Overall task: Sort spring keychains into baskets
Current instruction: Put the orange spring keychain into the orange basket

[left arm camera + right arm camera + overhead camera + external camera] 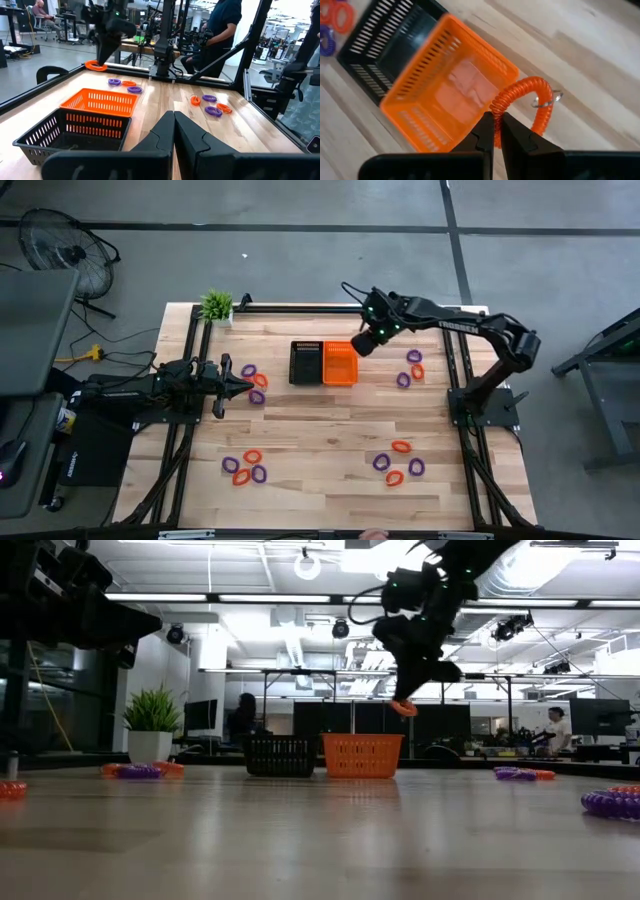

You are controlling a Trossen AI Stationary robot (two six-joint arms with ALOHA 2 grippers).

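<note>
Table (330,430) — black basket (305,363) touching orange basket (339,364) at centre. Right gripper (494,131) above the orange basket, fingers clenched on an orange-red spring keychain (524,102). Left gripper (174,132) — fingers clenched, holding nothing, near the black basket.

Ceiling strip lights (300,598) glare brightly at twelve o'clock in the low view; the near tabletop (300,850) lies soft, unfocused. The orange basket (450,90) blurs in the right wrist view.

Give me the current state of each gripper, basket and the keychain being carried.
Right gripper: shut on orange keychain, raised beside the orange basket.
Orange keychain: pinched, hanging in air.
Orange basket: upright, empty.
Black basket: upright, touching the orange one.
Left gripper: shut, holding nothing.
</note>
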